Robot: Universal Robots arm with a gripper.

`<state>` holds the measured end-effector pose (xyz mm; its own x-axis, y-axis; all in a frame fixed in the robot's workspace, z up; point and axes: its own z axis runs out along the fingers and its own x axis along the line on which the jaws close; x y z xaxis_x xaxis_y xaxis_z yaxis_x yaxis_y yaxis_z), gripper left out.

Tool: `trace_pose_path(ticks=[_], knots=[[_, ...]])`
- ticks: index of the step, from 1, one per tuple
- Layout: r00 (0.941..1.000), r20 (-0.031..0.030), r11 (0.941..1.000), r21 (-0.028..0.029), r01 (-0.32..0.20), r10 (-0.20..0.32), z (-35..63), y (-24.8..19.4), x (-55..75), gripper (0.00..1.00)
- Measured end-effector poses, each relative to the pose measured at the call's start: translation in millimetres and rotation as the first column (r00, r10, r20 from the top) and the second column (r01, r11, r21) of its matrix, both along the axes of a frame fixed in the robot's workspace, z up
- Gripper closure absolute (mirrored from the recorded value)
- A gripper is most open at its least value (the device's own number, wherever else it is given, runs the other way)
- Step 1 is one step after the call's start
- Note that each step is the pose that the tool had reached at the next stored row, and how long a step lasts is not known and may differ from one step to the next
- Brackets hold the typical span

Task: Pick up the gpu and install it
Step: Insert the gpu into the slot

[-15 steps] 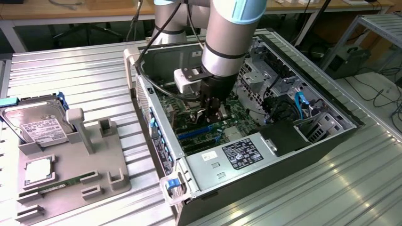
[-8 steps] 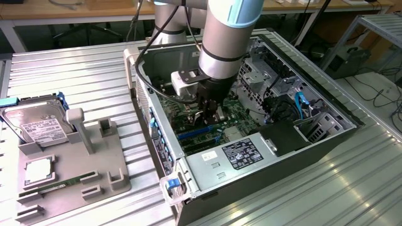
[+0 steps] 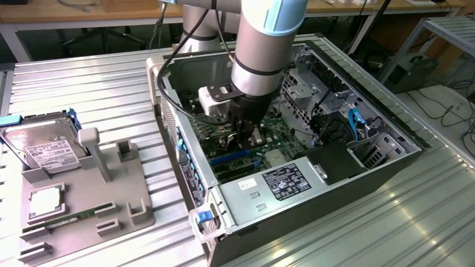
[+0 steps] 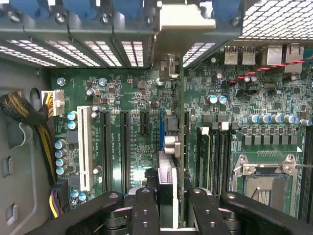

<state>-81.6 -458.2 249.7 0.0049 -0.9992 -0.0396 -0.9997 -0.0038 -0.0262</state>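
My gripper (image 3: pixel 248 132) is lowered into the open computer case (image 3: pixel 386 119), just above the motherboard (image 3: pixel 278 136). In the wrist view the gpu (image 4: pixel 180 122) appears edge-on as a thin dark card, running from between my fingers (image 4: pixel 146 210) to its silver bracket (image 4: pixel 182 19) at the case's rear slot openings. The gripper (image 4: pixel 172 210) is shut on the gpu, one black finger on each side. The card stands upright, right beside the blue expansion slot (image 4: pixel 162 128). Whether its edge is seated in a slot is hidden.
Black slots and a white slot (image 4: pixel 83 147) lie beside the card, a cable bundle (image 4: pixel 29 112) and the CPU socket (image 4: pixel 266 181) farther out. Outside the case, a grey fixture (image 3: pixel 111 217) holds a hard drive (image 3: pixel 44 149) and a green memory stick (image 3: pixel 70 218).
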Motion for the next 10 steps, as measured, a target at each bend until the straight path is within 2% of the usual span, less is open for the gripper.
trace_pose_path(ticks=[10], knots=[[1.0000,-0.0001,1.0000,-0.0004,0.002,-0.002,-4.0,-1.6,-1.4,0.72]])
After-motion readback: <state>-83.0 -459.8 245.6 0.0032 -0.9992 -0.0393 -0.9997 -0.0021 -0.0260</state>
